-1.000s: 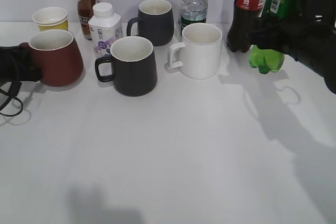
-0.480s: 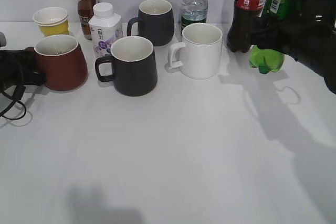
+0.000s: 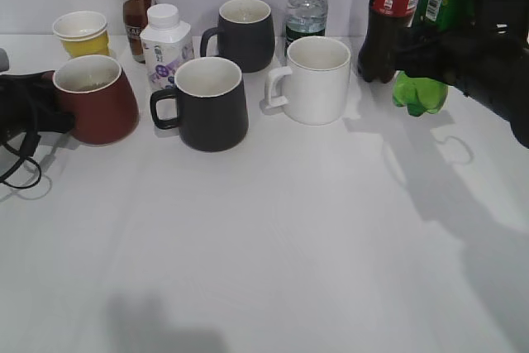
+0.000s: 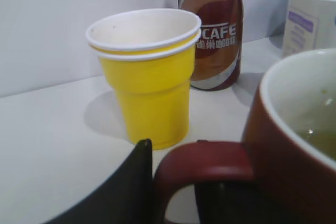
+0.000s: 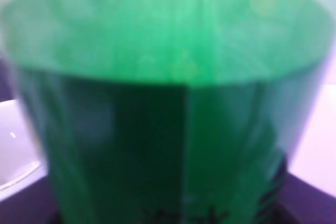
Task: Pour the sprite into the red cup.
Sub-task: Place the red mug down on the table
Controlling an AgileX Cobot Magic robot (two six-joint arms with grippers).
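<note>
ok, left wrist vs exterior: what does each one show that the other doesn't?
Left wrist only: pale liquid inside the red cup, its handle with a dark gripper finger beside it, and CAFE lettering on the brown bottle.

Exterior only: the sprite held off the table by the right gripper, the cola bottle, water bottle, two black mugs and a white mug.

Both: red cup, yellow cup, brown bottle, white carton.

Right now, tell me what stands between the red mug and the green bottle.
In the exterior view, between the red mug and the green bottle stand a black mug, a white mug and a cola bottle.
</note>
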